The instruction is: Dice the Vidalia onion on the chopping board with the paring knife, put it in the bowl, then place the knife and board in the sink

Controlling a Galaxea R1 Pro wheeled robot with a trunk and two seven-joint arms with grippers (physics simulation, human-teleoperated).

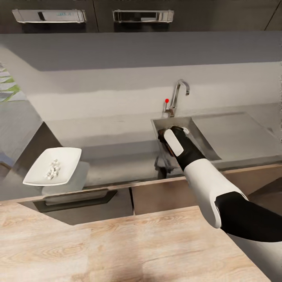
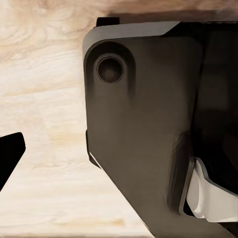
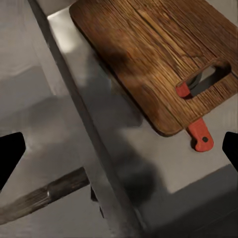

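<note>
The right arm reaches out over the sink (image 1: 203, 135), its wrist hanging just above the steel basin beside the chrome tap (image 1: 178, 94) with the red dot. Looking along the right claw (image 3: 119, 148), its two dark fingertips sit far apart at either edge of the picture with nothing between them, so it is wide open and empty.

Below it the chopping board (image 3: 153, 54) lies inside the basin, brown grain up, slot-shaped handle hole nearest the claw. The paring knife (image 3: 198, 134) lies under the board: its red handle pokes out past the board's rounded end, and more of it shows through the slot. The blade is hidden beneath the wood.

Well to the left on the grey bench (image 1: 117, 133) stands the white bowl (image 1: 66, 156), close to the front edge, with a small heap of pale diced onion (image 1: 53, 169) resting in it.

The left claw (image 2: 10, 153) shows as one dark fingertip at the edge of its wrist picture, over a pale wood surface (image 2: 44, 124) and beside a dark part of the robot's body (image 2: 139, 129); I cannot tell whether it is open or closed.
</note>
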